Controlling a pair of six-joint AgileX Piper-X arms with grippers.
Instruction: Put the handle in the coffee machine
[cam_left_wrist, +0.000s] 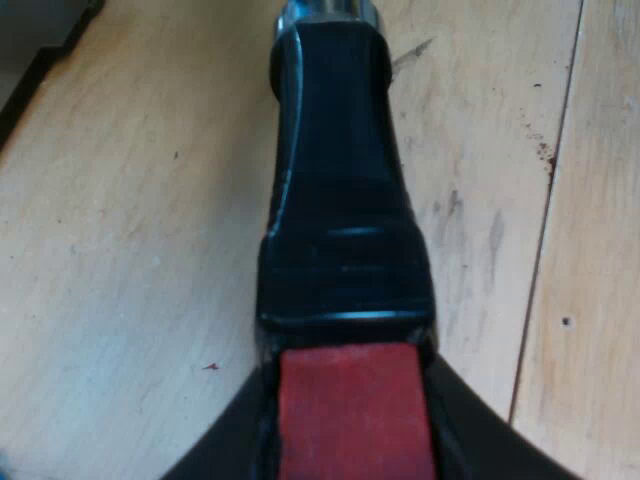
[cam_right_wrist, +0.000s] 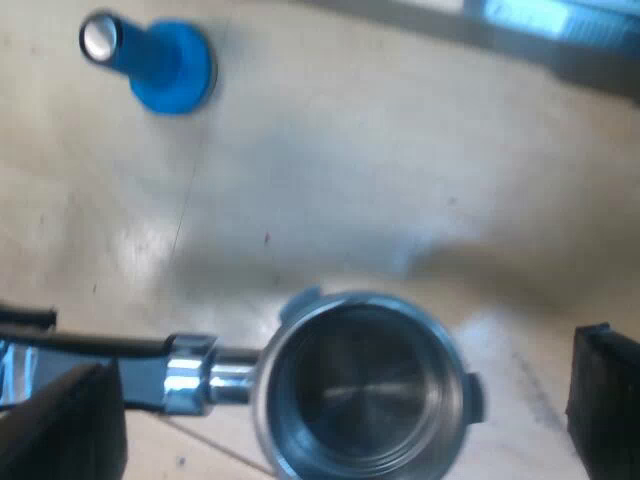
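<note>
The left gripper (cam_left_wrist: 350, 440) clamps the red end of the holder's handle (cam_left_wrist: 340, 200), wooden table (cam_left_wrist: 120, 250) beneath. The right gripper (cam_right_wrist: 335, 400) stands wide open, the holder's metal basket (cam_right_wrist: 360, 390) between its fingers; the blue tamper (cam_right_wrist: 165, 60) stands well apart.

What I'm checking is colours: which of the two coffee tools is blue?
The tamper: blue body with a shiny metal end. The holder is bare metal with a black and red handle.
</note>
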